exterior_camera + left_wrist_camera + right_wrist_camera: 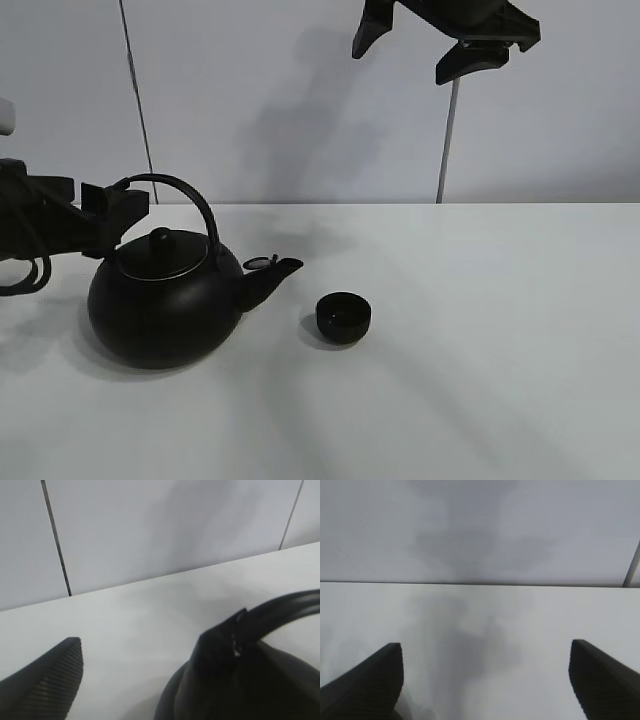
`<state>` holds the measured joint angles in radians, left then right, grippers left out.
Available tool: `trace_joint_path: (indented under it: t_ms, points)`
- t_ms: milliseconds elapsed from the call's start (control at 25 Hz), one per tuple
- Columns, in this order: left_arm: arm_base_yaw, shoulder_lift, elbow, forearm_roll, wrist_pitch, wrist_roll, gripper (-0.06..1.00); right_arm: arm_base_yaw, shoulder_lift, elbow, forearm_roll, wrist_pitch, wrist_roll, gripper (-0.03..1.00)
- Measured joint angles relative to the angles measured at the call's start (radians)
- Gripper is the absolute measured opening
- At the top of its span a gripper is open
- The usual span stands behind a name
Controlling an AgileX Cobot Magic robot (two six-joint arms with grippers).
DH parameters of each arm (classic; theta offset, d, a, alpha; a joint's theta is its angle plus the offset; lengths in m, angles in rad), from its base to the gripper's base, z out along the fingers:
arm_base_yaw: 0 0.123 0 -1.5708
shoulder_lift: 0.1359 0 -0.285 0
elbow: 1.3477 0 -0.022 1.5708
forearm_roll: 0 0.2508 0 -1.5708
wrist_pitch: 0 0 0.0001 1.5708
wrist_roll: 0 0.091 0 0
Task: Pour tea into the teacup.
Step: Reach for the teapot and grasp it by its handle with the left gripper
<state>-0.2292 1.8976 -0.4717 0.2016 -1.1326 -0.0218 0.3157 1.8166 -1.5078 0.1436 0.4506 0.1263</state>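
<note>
The teacup [343,317] is sitting upright on the table [480,390], its mouth facing up. Being round and low, it is showing no long axis. It is resting near the middle of the table in the exterior high view, near the tip of the spout [272,274] but apart from it. The kettle [165,305] is standing to the left of the cup, its spout pointing right toward the cup and its arched handle [190,195] rising over the lid.

The table is showing a plain white top with soft shadows. A pale panelled wall [300,100] is standing behind it, crossed by thin dark seams.

The left arm is reaching in low from the left. Its end effector [118,210] [155,630] is sitting level at the left end of the handle, fingers spread apart with table and part of the kettle showing between them. One finger [220,645] is lying right against the handle, though contact cannot be told.

The right end effector [405,55] [485,650] is hanging high above the table, fingers wide apart and gripping nothing.
</note>
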Motion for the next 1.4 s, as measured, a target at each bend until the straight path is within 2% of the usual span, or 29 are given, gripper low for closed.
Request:
trace_joint_path:
  t_ms: [240,640,1120,1400]
  points:
    - [0.0,0.001,-0.054,0.029,0.032,0.003,0.6,0.0,0.0,0.0,0.001,0.0,0.0,0.62]
    - [0.0,0.001,-0.061,0.05,0.097,-0.013,0.6,0.0,0.0,0.0,0.002,0.0,0.0,0.62]
    - [0.0,0.001,-0.061,0.053,0.117,-0.057,0.6,0.0,0.0,0.0,0.002,-0.001,0.0,0.62]
    - [0.0,0.001,-0.061,0.065,0.148,-0.092,0.55,0.0,0.0,0.0,0.002,-0.001,0.0,0.62]
